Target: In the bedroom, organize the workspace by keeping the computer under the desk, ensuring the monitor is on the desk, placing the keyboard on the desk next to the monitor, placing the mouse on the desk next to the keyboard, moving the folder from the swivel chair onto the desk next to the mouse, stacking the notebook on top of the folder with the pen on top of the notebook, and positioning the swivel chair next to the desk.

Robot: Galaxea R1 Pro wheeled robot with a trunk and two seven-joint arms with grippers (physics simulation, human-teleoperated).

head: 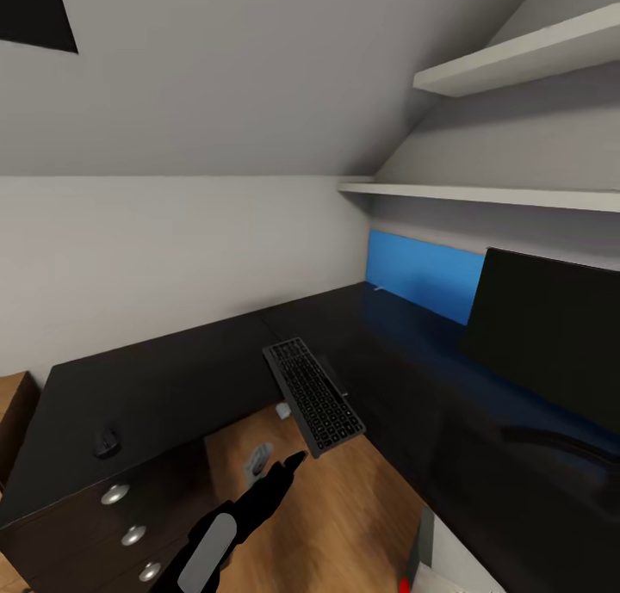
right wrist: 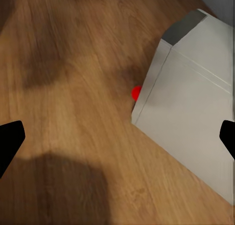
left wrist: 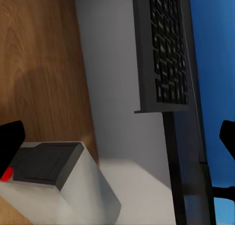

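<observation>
While lifted, keyboard (head: 313, 395) keys unreadable, above desk (head: 172, 378)

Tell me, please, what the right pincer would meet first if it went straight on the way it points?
Probably the wooden floor, just beside the computer; depth is unclear.

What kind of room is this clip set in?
Most likely a home-office corner under a sloped ceiling. A black L-shaped desk carries a monitor, a keyboard juts over its edge, a mouse sits near the drawers, white wall shelves hang above, and the floor is wood.
</observation>
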